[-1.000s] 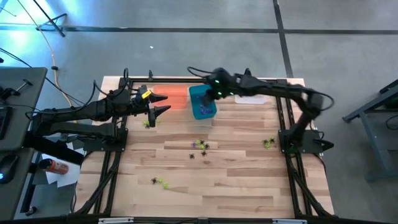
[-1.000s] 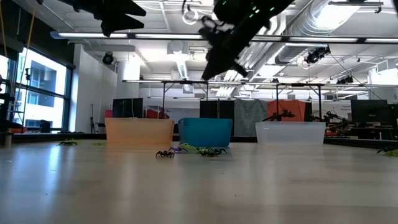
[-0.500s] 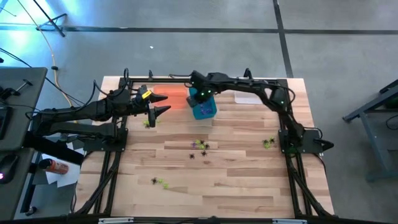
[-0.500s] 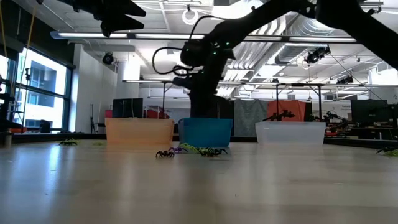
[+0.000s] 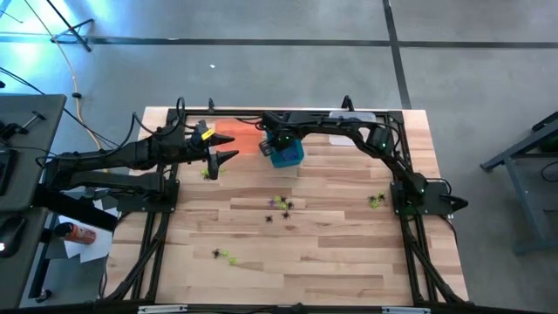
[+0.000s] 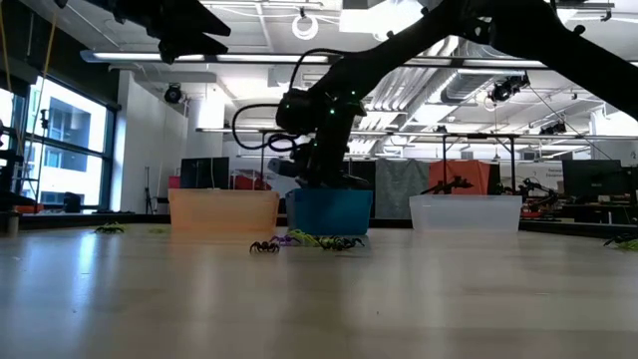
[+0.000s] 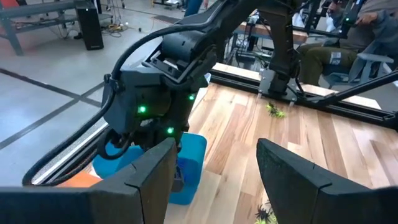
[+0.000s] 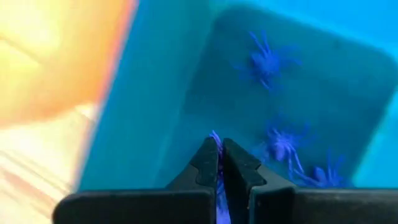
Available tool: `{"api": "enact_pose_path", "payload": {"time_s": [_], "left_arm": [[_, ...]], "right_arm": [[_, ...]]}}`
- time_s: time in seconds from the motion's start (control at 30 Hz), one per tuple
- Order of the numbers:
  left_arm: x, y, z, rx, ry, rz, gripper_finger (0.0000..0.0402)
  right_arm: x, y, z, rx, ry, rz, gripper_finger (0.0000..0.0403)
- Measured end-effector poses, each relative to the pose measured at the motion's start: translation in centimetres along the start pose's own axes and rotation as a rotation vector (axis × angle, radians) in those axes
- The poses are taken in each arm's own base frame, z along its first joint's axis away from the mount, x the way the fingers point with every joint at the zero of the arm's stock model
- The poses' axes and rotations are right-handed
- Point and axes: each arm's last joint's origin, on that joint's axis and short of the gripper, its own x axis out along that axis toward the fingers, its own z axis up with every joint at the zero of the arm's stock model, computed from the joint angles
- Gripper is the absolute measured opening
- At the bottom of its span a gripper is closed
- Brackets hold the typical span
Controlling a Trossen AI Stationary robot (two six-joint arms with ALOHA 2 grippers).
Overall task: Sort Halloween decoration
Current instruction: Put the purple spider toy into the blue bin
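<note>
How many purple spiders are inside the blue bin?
3 lie loose on the floor of the teal bin: one alone, two close together. A fourth sits pinched in the right end effector; others may be hidden.

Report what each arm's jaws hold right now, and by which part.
The right gripper, over the teal bin, pinches a purple spider between shut jaws; the gripped part is hidden. The left gripper hangs open and empty.
</note>
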Motion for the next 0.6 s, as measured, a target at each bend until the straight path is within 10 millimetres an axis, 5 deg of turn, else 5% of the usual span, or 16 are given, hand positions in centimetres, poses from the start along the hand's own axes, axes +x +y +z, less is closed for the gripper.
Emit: {"api": "enact_pose_path", "payload": {"time_s": [0.33,0.6], "left_arm": [[0.0,0.01,0.0,0.0,0.0,0.0,0.0211],[0.0,0.01,0.0,0.0,0.0,0.0,0.0211]], "right_arm": [[-0.01,-0.09,-0.13,0.066,-0.001,-0.027,0.0008],[-0.02,0.02,-0.27,0.066,-0.001,-0.035,0.0118]]}}
